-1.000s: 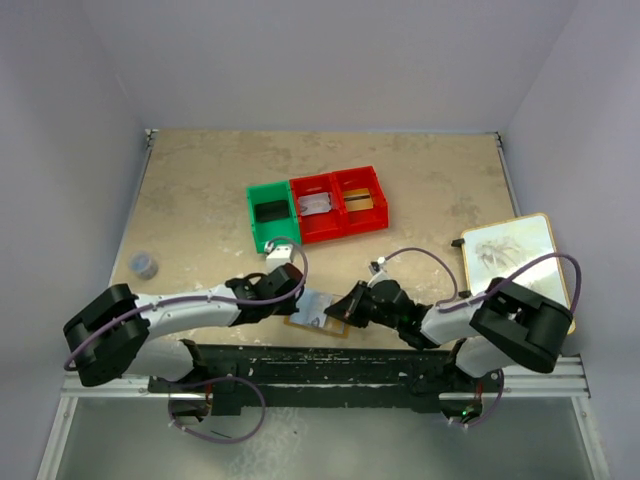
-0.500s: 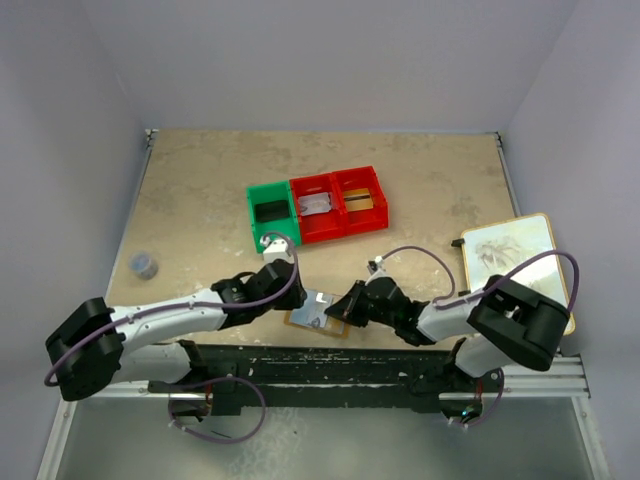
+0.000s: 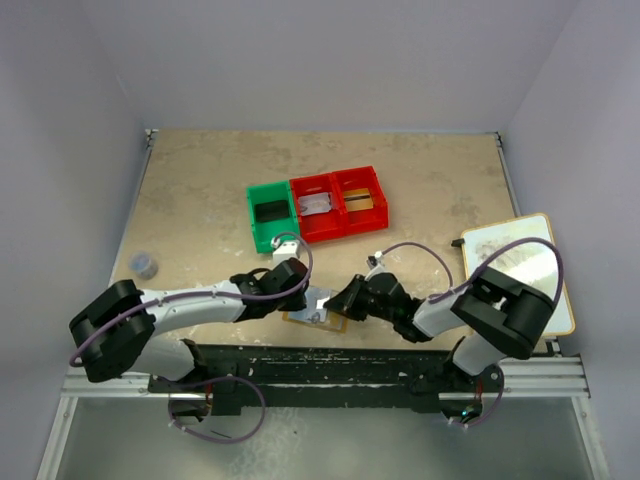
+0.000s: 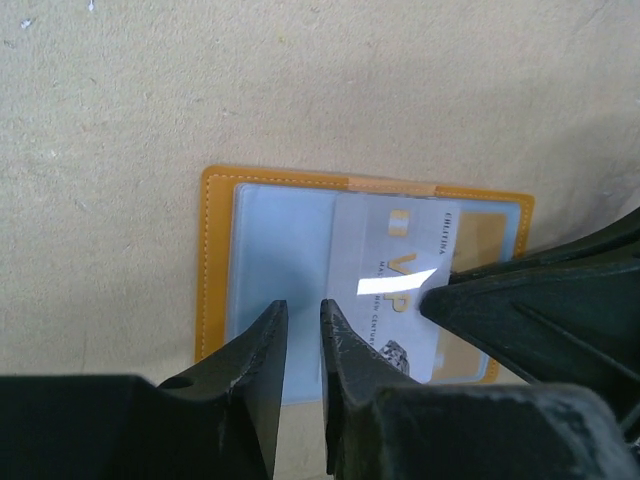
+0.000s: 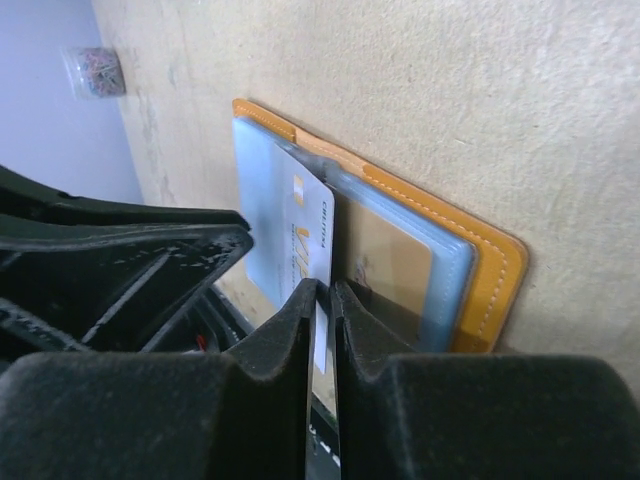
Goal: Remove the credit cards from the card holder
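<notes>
The card holder (image 3: pixel 318 319) lies open and flat near the table's front edge, orange-tan with pale blue-grey pockets (image 4: pixel 210 260) (image 5: pixel 490 270). A pale grey-white credit card (image 4: pixel 390 270) marked VIP sticks out askew from its right pocket. My right gripper (image 5: pixel 325 290) (image 3: pixel 336 300) is shut on that card's edge (image 5: pixel 310 235). A gold-tan card (image 5: pixel 395 265) sits inside the pocket behind it. My left gripper (image 4: pixel 302 312) (image 3: pixel 300 292) hovers over the holder's left half, jaws a narrow gap apart with nothing between them.
A green bin (image 3: pixel 270 215) and two red bins (image 3: pixel 340 203) stand behind the arms, each with a card inside. A white tan-edged board (image 3: pixel 515 265) lies at the right, a small jar (image 3: pixel 145 264) at the left. The black base rail (image 3: pixel 320 365) runs just in front of the holder.
My left gripper drew back, then came forward over the holder's left half. My right gripper edged left onto the grey-white card.
</notes>
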{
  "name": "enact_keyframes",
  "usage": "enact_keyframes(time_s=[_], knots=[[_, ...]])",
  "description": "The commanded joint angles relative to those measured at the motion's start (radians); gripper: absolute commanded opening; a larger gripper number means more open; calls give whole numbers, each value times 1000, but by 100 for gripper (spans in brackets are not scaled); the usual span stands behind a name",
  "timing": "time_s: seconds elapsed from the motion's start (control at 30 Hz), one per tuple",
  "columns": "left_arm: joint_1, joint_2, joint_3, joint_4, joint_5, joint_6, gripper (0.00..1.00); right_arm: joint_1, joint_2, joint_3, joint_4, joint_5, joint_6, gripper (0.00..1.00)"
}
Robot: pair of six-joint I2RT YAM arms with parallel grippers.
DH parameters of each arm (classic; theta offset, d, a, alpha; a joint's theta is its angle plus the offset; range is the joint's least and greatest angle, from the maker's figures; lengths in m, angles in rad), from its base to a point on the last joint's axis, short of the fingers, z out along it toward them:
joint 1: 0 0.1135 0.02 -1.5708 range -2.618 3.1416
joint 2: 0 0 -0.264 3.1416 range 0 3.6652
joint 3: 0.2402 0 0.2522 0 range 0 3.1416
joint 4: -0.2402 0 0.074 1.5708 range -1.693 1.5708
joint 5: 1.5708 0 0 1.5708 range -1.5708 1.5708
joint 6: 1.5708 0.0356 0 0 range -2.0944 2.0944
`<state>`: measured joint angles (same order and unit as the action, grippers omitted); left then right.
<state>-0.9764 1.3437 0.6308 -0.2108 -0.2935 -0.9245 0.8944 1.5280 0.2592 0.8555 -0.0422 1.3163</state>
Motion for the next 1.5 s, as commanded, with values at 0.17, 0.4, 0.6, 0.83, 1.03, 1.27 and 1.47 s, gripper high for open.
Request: enact_keyframes(time_s=[0.17,0.4,0.6,0.83,1.03,1.27,1.47], knots=[[-4,10,-71,5,-8,-5,14,-5,139,-25,263,-67,21,19],[-4,4,-92,8,-5,-9,13,-5,158,-24,305,-58,66,17],[-4,-23,-86,2,-14,-13,13,-5,180,0,294,-59,70,18],[-4,-45,-85,-7,-15,-10,12,-5,232,-2,390,-51,97,17],[-4,-59,-73,-48,-30,-15,12,-5,180,10,313,-32,67,0],[-5,-176,-95,-60,-70,1,13,-5,10,37,-4,-1,8,0],[-5,-209,-85,-84,-105,-4,14,-5,-120,87,-257,44,-67,0]])
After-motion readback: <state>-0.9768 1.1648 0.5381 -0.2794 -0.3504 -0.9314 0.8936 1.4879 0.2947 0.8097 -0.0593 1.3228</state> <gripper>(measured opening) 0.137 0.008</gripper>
